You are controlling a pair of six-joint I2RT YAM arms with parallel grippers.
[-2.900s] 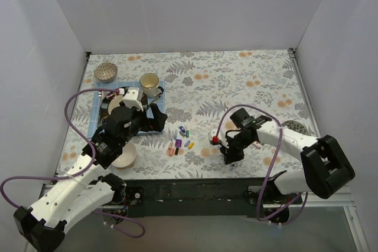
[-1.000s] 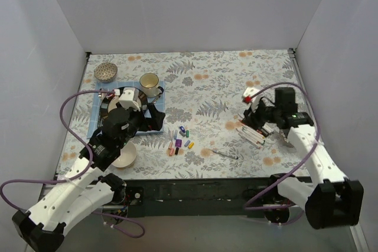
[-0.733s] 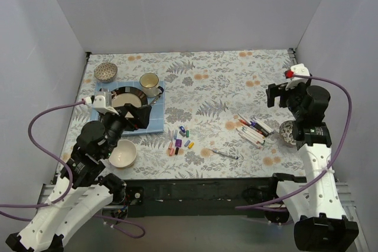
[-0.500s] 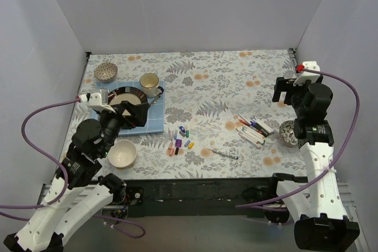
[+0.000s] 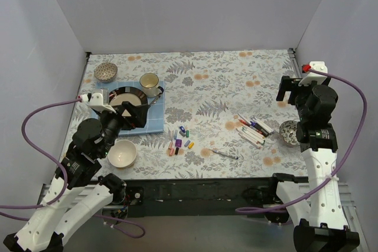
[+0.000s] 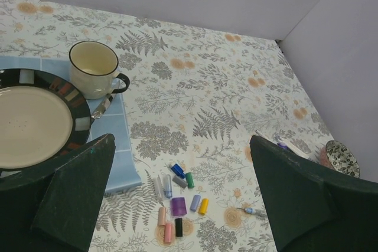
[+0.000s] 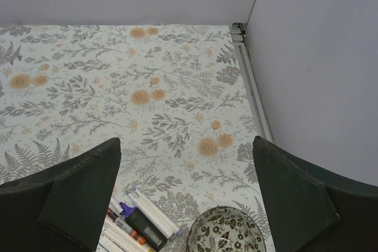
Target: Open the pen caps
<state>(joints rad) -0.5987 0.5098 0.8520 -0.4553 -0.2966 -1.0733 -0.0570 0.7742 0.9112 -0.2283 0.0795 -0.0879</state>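
Observation:
Several loose pen caps [image 5: 180, 140] in pink, purple, black, green, yellow and blue lie clustered mid-table, also below the left wrist camera as pen caps [image 6: 177, 196]. A pile of white-barrelled pens [image 5: 254, 131] lies at the right, its top end showing as pens [image 7: 139, 222]. One more pen [image 5: 224, 155] lies alone in front. My left gripper [image 5: 134, 116] hangs raised over the plate, open and empty [image 6: 181, 140]. My right gripper [image 5: 289, 91] is raised near the right wall, open and empty [image 7: 186, 143].
On a blue mat [image 5: 155, 123] stand a dark-rimmed plate [image 6: 71, 95] and a cream mug [image 5: 149, 82]. In front of the mat is a cream bowl [image 5: 123, 153]. Patterned bowls sit at back left [image 5: 105, 72] and beside the pens [image 5: 289, 133]. White walls enclose the table.
Both arms have risen and drawn back. The right gripper left the lone pen, swung up toward the right wall and opened wide. The left gripper rose higher.

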